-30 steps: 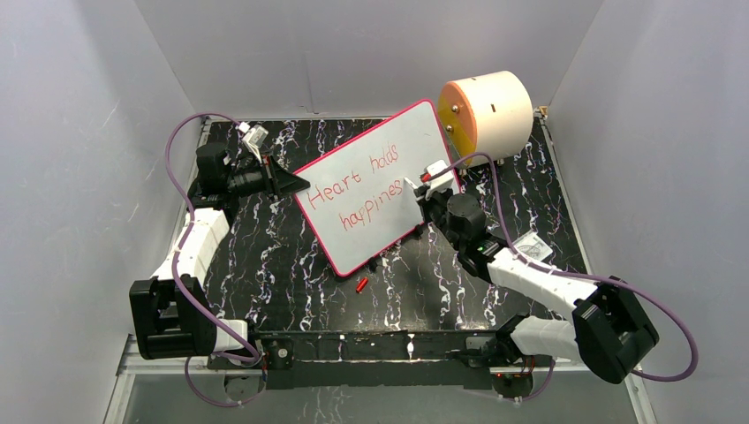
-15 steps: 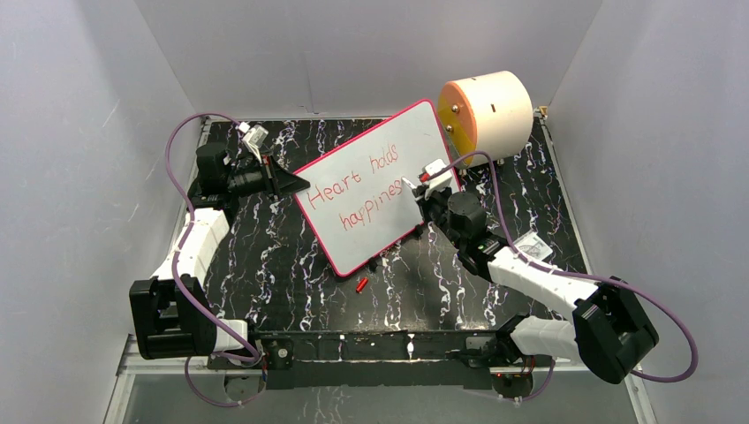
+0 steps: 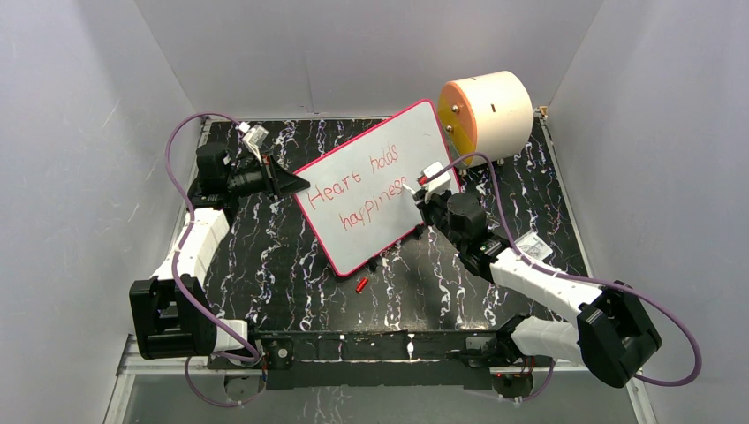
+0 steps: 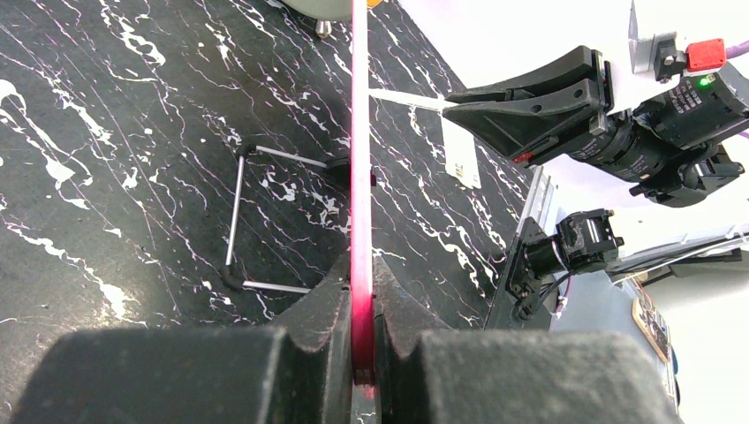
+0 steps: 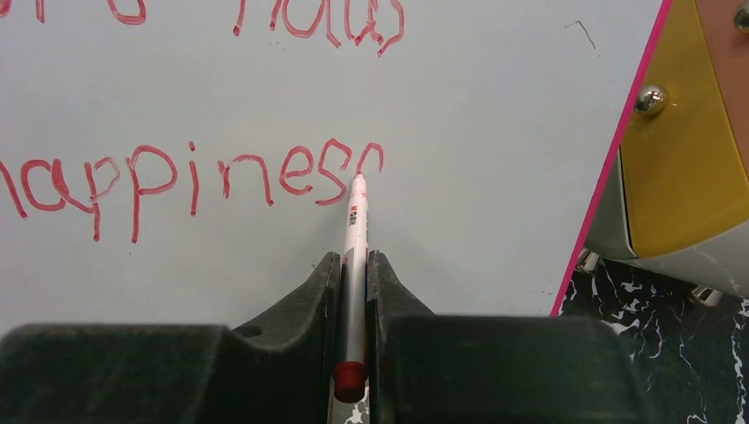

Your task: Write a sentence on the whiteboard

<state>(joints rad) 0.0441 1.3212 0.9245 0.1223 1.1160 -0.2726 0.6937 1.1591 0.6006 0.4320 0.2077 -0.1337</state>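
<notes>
Right gripper [image 5: 353, 261], clamped on a slim white marker [image 5: 355, 228], forms the final "s" at the red handwritten sentence's [image 5: 177, 181] 3 o'clock end; left gripper [image 4: 360, 287] pinches the pink-rimmed white whiteboard [image 4: 359, 159]; next, finish that curve

The left gripper [image 4: 360, 274] clamps the whiteboard [image 4: 359, 168] by its pink rim, which is seen edge-on and rises straight over the black marbled tabletop [image 4: 124, 132]. A wire stand [image 4: 237, 221] sits just left of the board. To the right, the right gripper [image 4: 452, 104] grips a white marker [image 4: 402, 98] whose tip reaches the board.
</notes>
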